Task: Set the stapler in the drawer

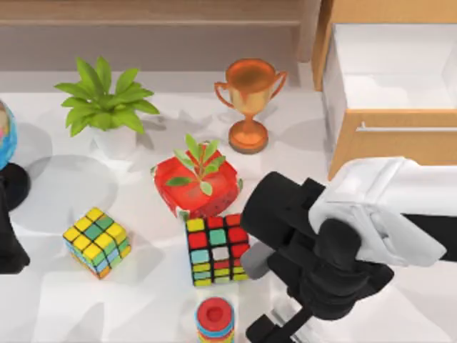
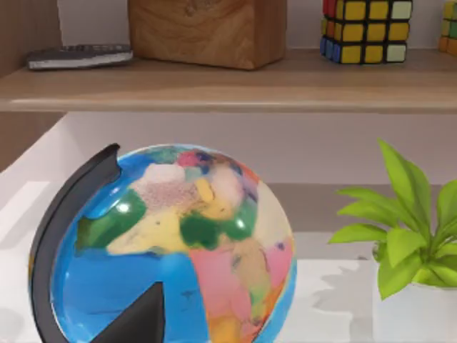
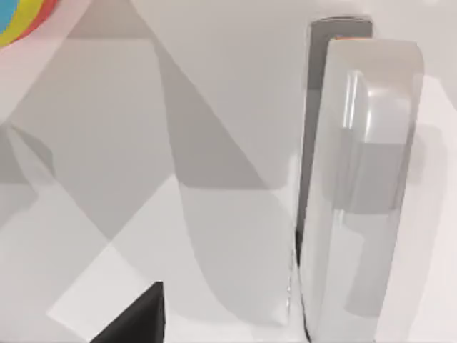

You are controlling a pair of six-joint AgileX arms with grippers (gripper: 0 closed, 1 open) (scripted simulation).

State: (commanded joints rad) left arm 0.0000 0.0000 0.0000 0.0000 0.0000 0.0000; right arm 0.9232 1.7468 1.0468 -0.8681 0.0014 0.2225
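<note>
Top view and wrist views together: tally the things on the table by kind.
Puzzle cubes: 2
Potted plants: 2
Trophy: 1
Globe: 1
Ring stack: 1
Stapler: 1
Drawer: 1
Total: 9

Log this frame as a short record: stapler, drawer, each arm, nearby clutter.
stapler: lying on the white table, seen close in the right wrist view; not held
drawer: open at the top view's upper right, white inside, nothing seen in it
right gripper: low over the table's lower middle, near the stapler
left arm: parked at the left edge, beside the globe
clutter: two puzzle cubes, trophy, potted plant
</note>
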